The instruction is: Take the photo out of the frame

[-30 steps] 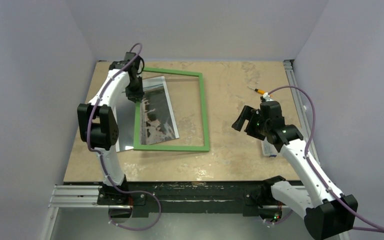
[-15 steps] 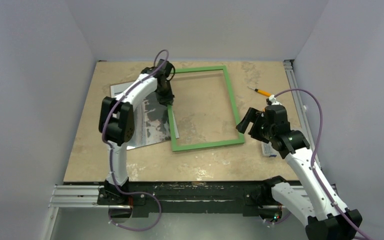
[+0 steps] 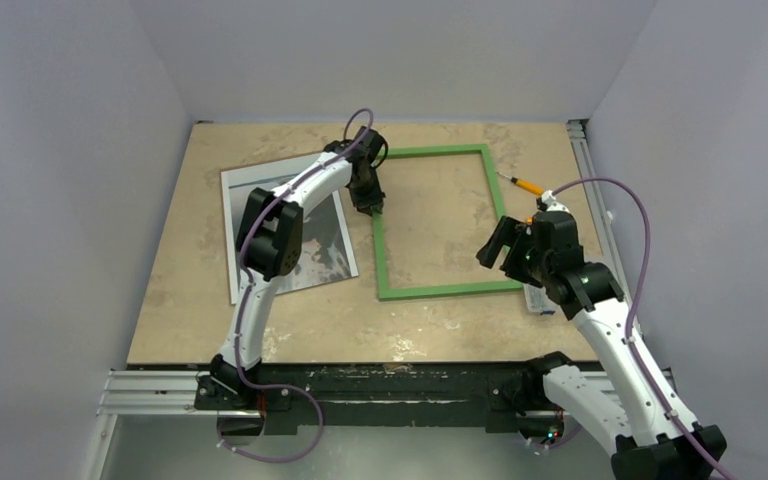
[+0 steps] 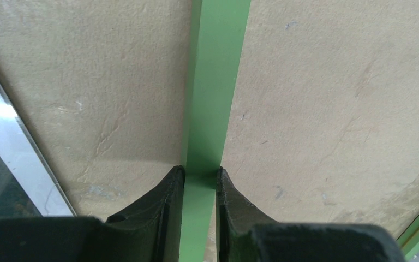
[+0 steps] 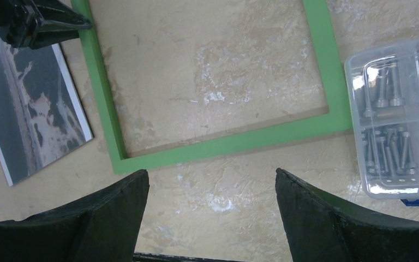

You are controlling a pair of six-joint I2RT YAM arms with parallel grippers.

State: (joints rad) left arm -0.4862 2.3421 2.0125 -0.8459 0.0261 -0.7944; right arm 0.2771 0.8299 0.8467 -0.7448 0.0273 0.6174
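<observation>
Pinching thin green frame [image 4: 216, 82] rail, left gripper [image 4: 201, 174], right gripper [image 5: 211, 173] spread, glossy rectangular photo [image 5: 33, 120] aside.

No lettering, label or number is readable on the photo [image 5: 33, 120], frame [image 5: 223, 144] or plastic box [image 5: 393, 109].

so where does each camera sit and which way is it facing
top external: above and behind the bases, facing down on the table; left arm and right arm both show.
left wrist: on the left wrist, facing down at a green bar of the frame; the left claw is shut on that bar.
right wrist: on the right wrist, facing down at the frame's near bar, the photo and a clear box of screws; the right claw stands open.
shared: all three see the frame.
</observation>
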